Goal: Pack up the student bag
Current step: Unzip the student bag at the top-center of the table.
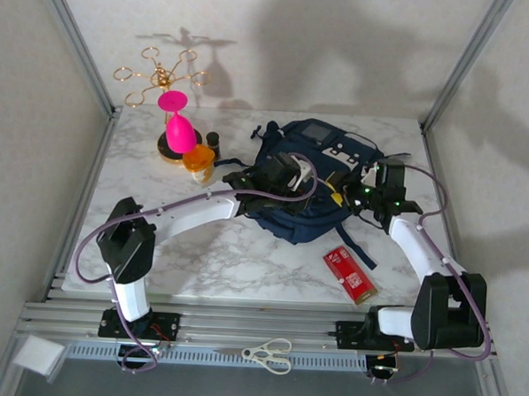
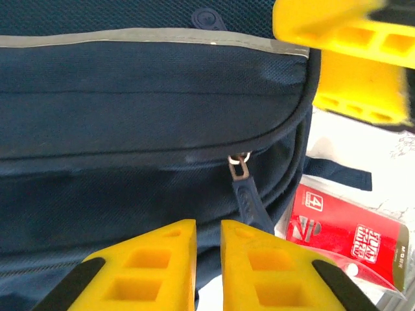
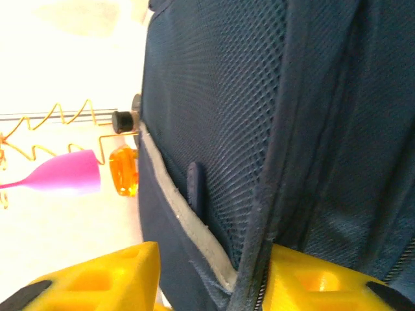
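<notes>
Nearby, red packet [image 1: 349, 274] lies beside the student bag [image 1: 299, 222].

Front-left: bare desk [image 1: 212, 262] between left arm [image 1: 188, 210] and near edge; widest open lane.
Front-right: red packet [image 1: 349, 273] flat, just beside bag [image 1: 290, 219], hemmed by right arm [image 1: 417, 241]; narrow room either side.
Back-left: gold rack [image 1: 160, 73], pink glass [image 1: 177, 127] and orange bottle [image 1: 198, 163] clustered; tall, with a tight gap to bag.
Back-right: bare strip between bag and corner post [image 1: 457, 75].
Over bag: both arms converging; right fingers [image 2: 353, 97] close above left fingers [image 2: 146, 269], little room between.
Near rail: scissors [image 1: 270, 353] between arm bases.
Sides: walls and posts closing left, right, back.
</notes>
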You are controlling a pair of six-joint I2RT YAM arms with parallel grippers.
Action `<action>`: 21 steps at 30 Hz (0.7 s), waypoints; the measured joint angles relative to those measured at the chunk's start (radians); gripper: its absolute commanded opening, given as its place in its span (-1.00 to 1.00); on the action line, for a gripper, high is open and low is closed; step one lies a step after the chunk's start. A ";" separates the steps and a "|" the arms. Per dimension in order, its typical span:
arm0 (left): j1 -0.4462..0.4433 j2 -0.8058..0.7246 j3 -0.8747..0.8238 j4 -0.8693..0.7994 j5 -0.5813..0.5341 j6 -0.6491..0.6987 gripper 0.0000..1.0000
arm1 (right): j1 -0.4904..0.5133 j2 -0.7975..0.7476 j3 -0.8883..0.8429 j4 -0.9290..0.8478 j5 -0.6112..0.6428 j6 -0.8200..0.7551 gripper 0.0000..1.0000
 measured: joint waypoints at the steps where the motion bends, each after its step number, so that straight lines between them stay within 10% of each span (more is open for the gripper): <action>1: 0.001 0.007 0.000 0.005 0.006 0.000 -0.61 | 0.014 -0.008 -0.010 0.014 0.008 0.022 -0.09; 13: 0.001 0.003 0.006 0.007 0.000 -0.048 -0.23 | 0.090 -0.036 -0.054 0.077 0.087 0.190 -0.90; 21: -0.006 -0.002 0.045 -0.035 -0.032 -0.161 0.13 | 0.090 -0.036 -0.054 0.076 0.090 0.209 -0.99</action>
